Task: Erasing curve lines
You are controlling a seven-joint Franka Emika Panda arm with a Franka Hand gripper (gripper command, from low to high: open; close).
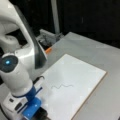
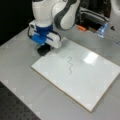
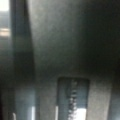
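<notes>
The curve lines (image 1: 61, 86) are a short, thin, dark wavy squiggle near the middle of the white board (image 1: 82, 72). Both front views show the squiggle (image 2: 70, 65) unbroken on the board (image 2: 87, 82). My gripper (image 2: 43, 50) hangs under the white and blue hand at the board's corner, at a front view's upper left. It ends in a dark block that rests at or just off the board's edge, well apart from the squiggle. In a front view the gripper (image 1: 42, 113) is at the bottom left, partly cut off. The wrist view shows only a dark surface very close up.
The board lies on a grey table (image 2: 20, 65). An orange object (image 2: 81, 28) and metal equipment (image 2: 93, 17) sit behind the board. A black perforated plate (image 2: 15, 107) borders the table at a front view's bottom left. The arm's white links (image 1: 15, 30) loom over the board's near corner.
</notes>
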